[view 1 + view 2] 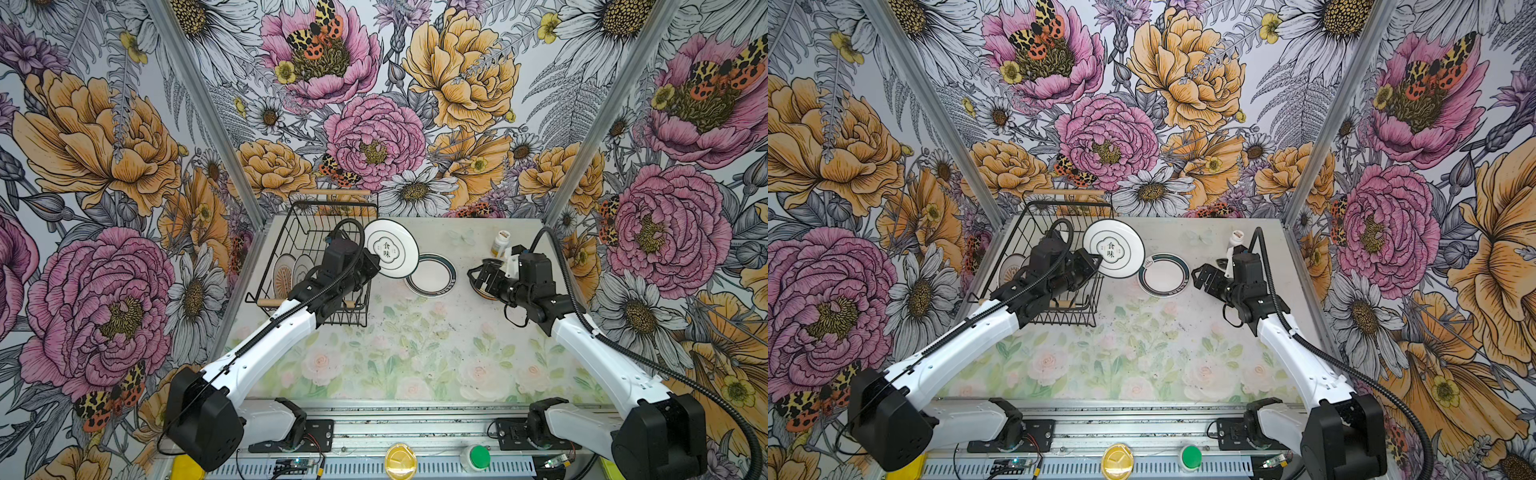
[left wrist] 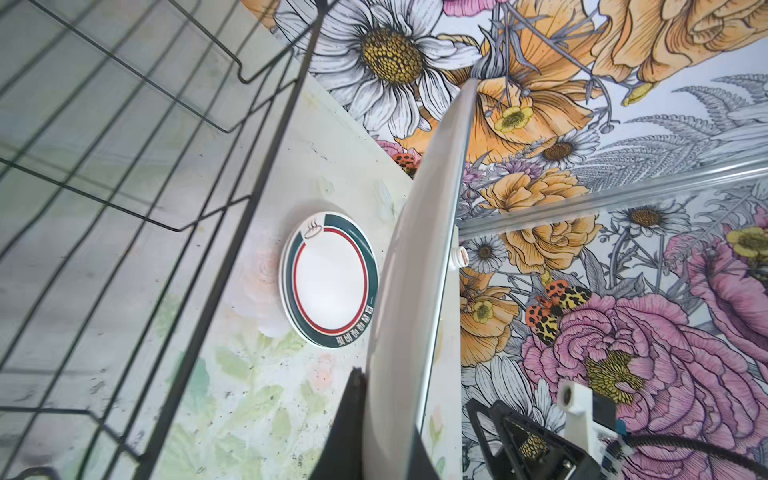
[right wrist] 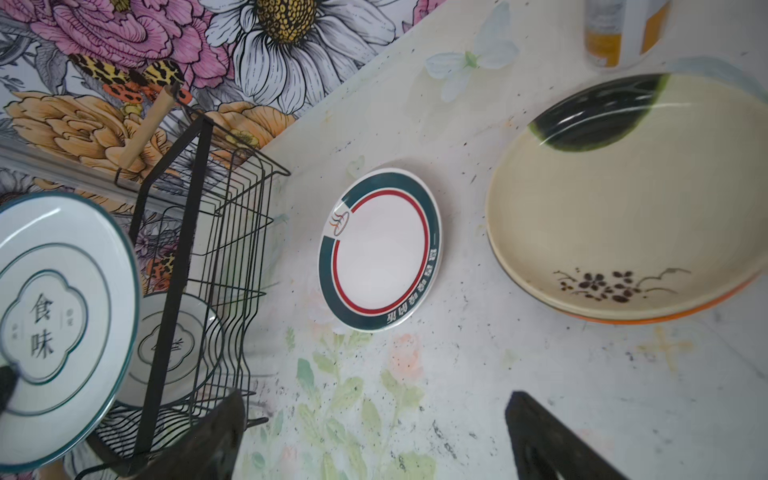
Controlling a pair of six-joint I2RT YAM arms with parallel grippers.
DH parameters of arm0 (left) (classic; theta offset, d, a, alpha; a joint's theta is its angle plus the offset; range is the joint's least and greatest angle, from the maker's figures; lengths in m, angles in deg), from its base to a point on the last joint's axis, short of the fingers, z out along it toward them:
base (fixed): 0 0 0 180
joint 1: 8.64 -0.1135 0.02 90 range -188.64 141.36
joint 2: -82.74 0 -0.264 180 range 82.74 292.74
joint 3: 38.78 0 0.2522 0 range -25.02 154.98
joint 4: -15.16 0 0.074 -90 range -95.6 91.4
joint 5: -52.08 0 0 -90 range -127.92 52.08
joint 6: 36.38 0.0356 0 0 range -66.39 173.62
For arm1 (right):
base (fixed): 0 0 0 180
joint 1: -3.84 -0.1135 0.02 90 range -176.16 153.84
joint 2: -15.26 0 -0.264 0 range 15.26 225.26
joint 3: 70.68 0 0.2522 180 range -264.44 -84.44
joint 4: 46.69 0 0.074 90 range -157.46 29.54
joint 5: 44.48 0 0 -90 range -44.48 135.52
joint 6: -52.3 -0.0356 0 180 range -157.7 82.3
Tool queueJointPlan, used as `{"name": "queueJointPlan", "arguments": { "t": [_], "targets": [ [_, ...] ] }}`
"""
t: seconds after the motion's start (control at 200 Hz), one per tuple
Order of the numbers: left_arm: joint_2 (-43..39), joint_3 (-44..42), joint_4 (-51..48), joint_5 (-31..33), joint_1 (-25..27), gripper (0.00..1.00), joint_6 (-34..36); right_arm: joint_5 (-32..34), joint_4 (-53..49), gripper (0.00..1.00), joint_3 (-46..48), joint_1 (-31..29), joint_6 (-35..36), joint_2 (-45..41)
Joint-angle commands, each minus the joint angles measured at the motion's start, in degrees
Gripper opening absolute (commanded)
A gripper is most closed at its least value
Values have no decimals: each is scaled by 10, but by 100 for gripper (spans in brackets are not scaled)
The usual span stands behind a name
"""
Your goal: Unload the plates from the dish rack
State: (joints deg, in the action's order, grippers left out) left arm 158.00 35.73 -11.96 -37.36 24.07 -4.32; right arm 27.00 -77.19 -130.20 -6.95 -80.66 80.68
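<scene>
My left gripper (image 1: 376,264) (image 1: 1096,259) (image 2: 390,415) is shut on the rim of a white plate with dark characters (image 1: 390,248) (image 1: 1113,248) (image 3: 54,324). It holds the plate upright in the air, just past the right side of the black wire dish rack (image 1: 332,203) (image 1: 1067,203) (image 2: 266,166) (image 3: 185,232). In the left wrist view that plate (image 2: 419,249) appears edge-on. Plates still stand in the rack: an orange sunburst one (image 1: 284,276) and a white one (image 3: 174,349). My right gripper (image 1: 478,278) (image 1: 1200,276) (image 3: 374,407) is open and empty.
A white plate with a green and red rim (image 1: 431,275) (image 1: 1163,275) (image 2: 330,282) (image 3: 380,249) lies flat on the table between the arms. A cream floral plate (image 3: 623,199) is stacked on an orange one beside my right gripper. A white pill bottle (image 1: 500,243) stands behind them.
</scene>
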Motion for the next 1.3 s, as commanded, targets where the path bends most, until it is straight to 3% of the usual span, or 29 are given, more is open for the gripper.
{"name": "queueJointPlan", "arguments": {
  "t": [0.0,0.13,0.275,0.635,0.861,1.296],
  "targets": [
    [29,27,107,-44,24,0,-29,-91,129,99,32,2,-71,-17],
    [68,54,124,-43,57,0,-23,-129,233,99,61,3,-120,-11],
    [113,48,190,-85,62,0,-64,-141,292,95,73,3,-144,7],
    [191,70,262,-148,73,0,-110,-144,353,80,73,3,-159,43],
    [221,79,289,-172,75,0,-131,-147,368,78,77,4,-163,49],
    [261,96,312,-203,81,0,-148,-126,393,43,73,10,-172,40]
  ]
}}
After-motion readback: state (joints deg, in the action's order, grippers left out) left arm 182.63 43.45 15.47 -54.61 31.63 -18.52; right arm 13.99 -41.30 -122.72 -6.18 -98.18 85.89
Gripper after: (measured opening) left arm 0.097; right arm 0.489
